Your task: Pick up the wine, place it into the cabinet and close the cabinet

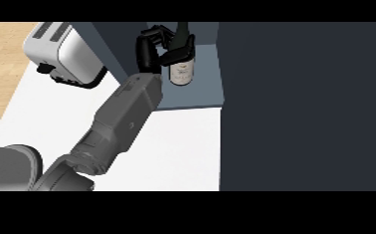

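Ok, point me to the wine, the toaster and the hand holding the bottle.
wine (181, 73): head view, on the label of the bottle's body.
toaster (64, 54): head view, on its silver side.
left hand (150, 54): head view, on the back of the hand, fingers curled round the bottle.

White counter (183, 148), silver toaster (62, 54) at left, wooden floor (15, 49) beyond.

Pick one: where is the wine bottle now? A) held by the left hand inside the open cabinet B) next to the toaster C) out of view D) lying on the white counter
A: the left hand curls round the wine bottle, upright on the cabinet floor.
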Tool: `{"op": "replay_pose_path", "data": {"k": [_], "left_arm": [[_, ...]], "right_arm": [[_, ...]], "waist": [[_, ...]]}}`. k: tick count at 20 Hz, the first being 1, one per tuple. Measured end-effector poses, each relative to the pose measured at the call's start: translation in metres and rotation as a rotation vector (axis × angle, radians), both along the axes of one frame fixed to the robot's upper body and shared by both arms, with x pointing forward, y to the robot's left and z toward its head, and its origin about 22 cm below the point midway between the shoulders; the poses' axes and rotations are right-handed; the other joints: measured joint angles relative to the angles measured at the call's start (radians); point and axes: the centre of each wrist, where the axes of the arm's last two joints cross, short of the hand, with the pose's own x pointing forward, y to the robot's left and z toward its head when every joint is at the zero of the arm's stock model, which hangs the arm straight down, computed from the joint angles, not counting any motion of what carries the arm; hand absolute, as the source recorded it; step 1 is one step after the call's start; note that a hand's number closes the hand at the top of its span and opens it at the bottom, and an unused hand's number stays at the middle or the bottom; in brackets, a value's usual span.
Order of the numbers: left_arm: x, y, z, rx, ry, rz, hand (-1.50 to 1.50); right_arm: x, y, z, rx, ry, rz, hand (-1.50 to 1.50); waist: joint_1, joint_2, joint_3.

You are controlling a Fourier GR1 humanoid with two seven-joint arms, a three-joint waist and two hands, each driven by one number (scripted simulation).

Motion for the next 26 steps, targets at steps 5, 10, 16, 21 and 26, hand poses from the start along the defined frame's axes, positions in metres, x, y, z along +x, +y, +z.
{"op": "replay_pose_path", "data": {"k": [5, 10, 16, 21, 26], "left_arm": [[0.0, 0.0, -0.003, 0.042, 0.019, 0.015, -1.5], [-0.002, 0.003, -0.008, 0.072, 0.04, 0.036, -1.5], [-0.005, 0.007, -0.017, 0.132, 0.067, 0.055, -1.5], [-0.007, 0.009, -0.023, 0.145, 0.066, 0.072, -1.5], [-0.007, 0.009, -0.022, 0.126, 0.039, 0.076, -1.5]], "right_arm": [[0.002, -0.001, 0.003, 0.006, -0.011, -0.01, -1.5], [0.0, 0.002, -0.001, 0.018, -0.005, 0.001, -1.5], [0.0, 0.001, -0.002, 0.013, -0.009, 0.002, -1.5], [0.0, 0.003, -0.001, 0.011, -0.012, 0.013, -1.5], [0.002, 0.005, 0.0, 0.014, -0.017, 0.015, -1.5]], "waist": [[0.001, 0.0, 0.0], [-0.005, 0.002, 0.0], [-0.01, 0.007, -0.001], [-0.016, 0.011, -0.002], [-0.015, 0.012, -0.002]]}}
